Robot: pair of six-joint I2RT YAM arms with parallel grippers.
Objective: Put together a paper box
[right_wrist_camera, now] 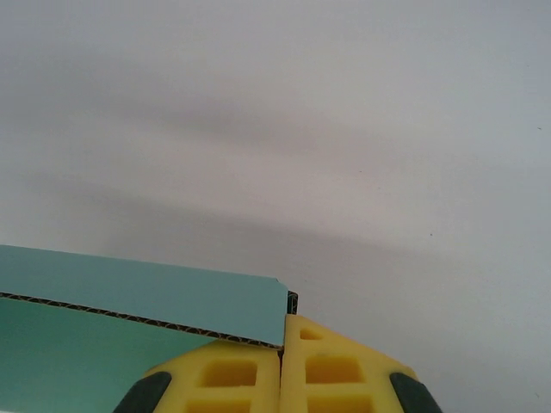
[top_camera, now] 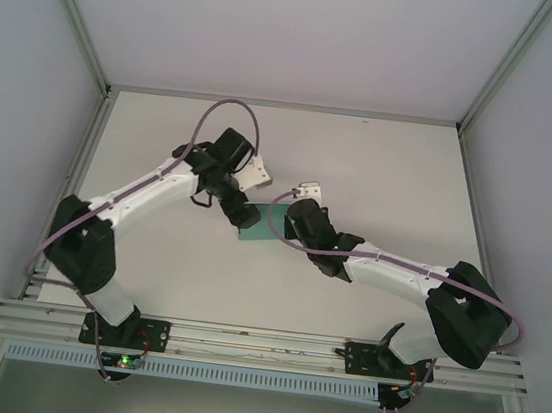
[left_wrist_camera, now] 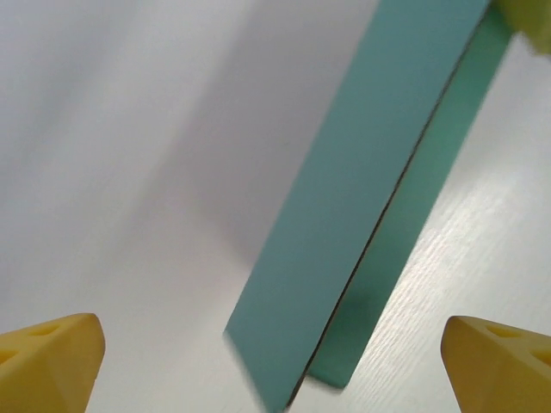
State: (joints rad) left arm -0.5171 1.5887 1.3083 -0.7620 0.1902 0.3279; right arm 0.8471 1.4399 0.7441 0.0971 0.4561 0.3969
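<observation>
I'm looking at a white table [top_camera: 390, 180] with a faint grain, closed in by pale panels set in aluminium rails [top_camera: 78, 21]. The teal paper box [top_camera: 253, 226] is near the table's middle, between the two arms. One panel is tilted up and a flap beneath it hangs clear of the surface. My right gripper [right_wrist_camera: 282, 344] is pinched closed on a corner of the card. My left gripper [top_camera: 232, 208] is spread wide just beside the box, holding nothing.
</observation>
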